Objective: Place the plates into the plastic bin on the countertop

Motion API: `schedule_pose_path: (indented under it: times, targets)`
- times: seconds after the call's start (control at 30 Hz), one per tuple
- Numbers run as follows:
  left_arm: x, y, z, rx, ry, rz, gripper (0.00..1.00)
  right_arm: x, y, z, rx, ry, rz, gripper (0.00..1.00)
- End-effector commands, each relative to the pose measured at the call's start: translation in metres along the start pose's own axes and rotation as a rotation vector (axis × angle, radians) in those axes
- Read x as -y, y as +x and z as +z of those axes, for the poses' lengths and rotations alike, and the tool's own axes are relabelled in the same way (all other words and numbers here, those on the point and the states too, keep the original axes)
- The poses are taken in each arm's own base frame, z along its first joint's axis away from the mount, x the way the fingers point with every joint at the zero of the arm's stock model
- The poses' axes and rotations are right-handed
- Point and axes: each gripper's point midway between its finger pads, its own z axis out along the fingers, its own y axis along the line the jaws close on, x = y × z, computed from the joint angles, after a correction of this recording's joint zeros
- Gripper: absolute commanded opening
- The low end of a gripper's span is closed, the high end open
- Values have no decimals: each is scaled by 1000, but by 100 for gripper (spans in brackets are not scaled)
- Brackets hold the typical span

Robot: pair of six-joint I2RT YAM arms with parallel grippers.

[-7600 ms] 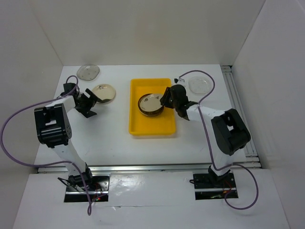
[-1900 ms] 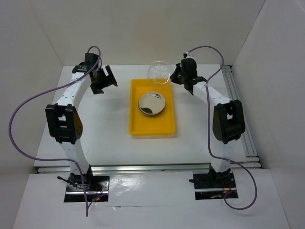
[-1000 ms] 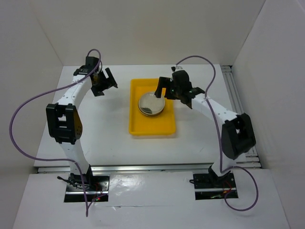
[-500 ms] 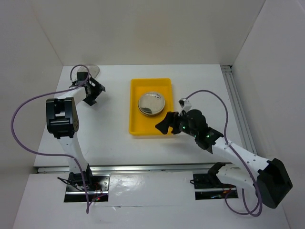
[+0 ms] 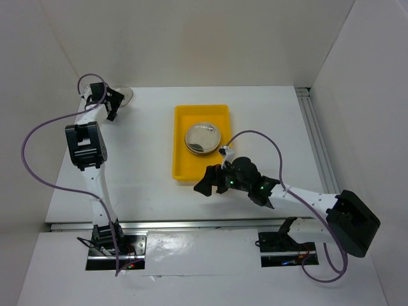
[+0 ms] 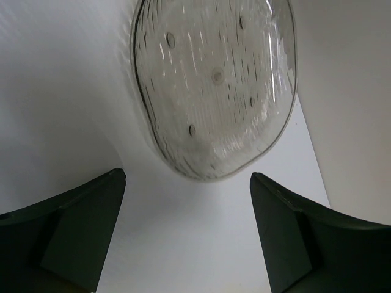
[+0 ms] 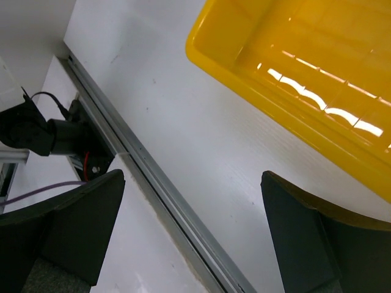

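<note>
Grippers on both arms are standing with fingers spread wide, and we are seeing nothing held in either.

We are looking down on a white countertop (image 5: 140, 182) boxed in by white walls. A yellow plastic bin (image 5: 180, 171) is sitting near its middle. What looks like a small pile of plates (image 5: 203, 138), glassy on top, is lying in the bin's far half; we are not able to count them. One clear glass plate (image 5: 126, 94) is resting outside the bin, in the far left corner of the countertop.

We are judging the task as mostly done: plates are already lying in the bin, and this clear one is the only plate we are finding outside it.

From above, the left gripper (image 5: 116, 103) is partly hiding that plate. Its wrist camera is showing more: the clear glass plate (image 6: 214, 85), dimpled and streaked, is lying just beyond the fingertips (image 6: 113, 183), not between them.

The right gripper (image 5: 205, 182) is hovering empty by the bin's near left corner. Its wrist camera is catching only that yellow corner (image 7: 293, 79) and the metal rail (image 7: 153, 177) along the front edge, never the plates inside.
</note>
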Motion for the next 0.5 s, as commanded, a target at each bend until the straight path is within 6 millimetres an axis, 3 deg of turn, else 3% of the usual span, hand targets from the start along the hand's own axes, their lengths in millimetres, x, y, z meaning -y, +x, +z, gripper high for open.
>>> schedule_pose_path:
  times: [0.0,0.1,0.13,0.27,0.3,0.4,0.47]
  targets:
    - [-4,-13,13,33,-45,-15,96,-17,1,9,12,-84,-1,100]
    - [-8,-14,24,37,-66,-5,88,-20,-3,12,36,-87,0,100]
    - [-9,-13,27,37,-67,-4,84,-16,5,14,19,-73,12,100]
    - [-27,-3,40,0,-92,0,57,-6,12,15,-3,-30,22,100]
    - [-28,-10,38,6,-99,-16,50,-7,8,12,12,-24,20,100]
    - [-38,-1,47,-17,-114,-16,44,-9,7,5,20,-13,17,100]
    - [-38,3,49,-37,-111,-17,22,-8,5,-1,26,6,18,100]
